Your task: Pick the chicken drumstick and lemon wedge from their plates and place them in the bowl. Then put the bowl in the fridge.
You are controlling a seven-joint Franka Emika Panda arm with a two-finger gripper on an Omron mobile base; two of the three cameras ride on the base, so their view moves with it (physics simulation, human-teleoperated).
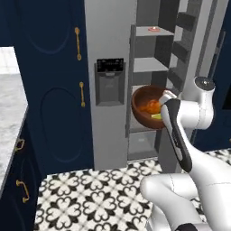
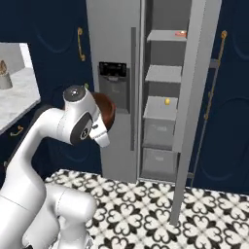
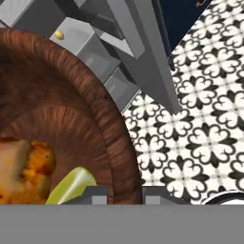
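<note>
My gripper [image 3: 126,196] is shut on the thick rim of the dark reddish-brown wooden bowl [image 3: 112,138], one fingertip [image 3: 97,194] inside and one outside. In the bowl lie the orange-brown chicken drumstick [image 3: 26,167] and the pale yellow lemon wedge [image 3: 71,185]. In the left base view the bowl [image 1: 143,97] hangs tilted in front of the open fridge [image 1: 108,40], about level with a middle shelf [image 1: 150,66], with the drumstick [image 1: 150,106] and wedge [image 1: 157,117] inside and the gripper [image 1: 164,99] at its right rim. In the right base view the arm hides most of the bowl [image 2: 106,110]. The plates are out of view.
The fridge's right door [image 2: 194,97] stands swung open. A small yellow thing [image 2: 167,101] lies on a middle shelf, a reddish item [image 2: 181,33] on the top one. Navy cabinets with gold handles [image 1: 77,43] flank the fridge. A marble counter [image 1: 9,113] is at left, patterned tile floor [image 1: 99,198] below.
</note>
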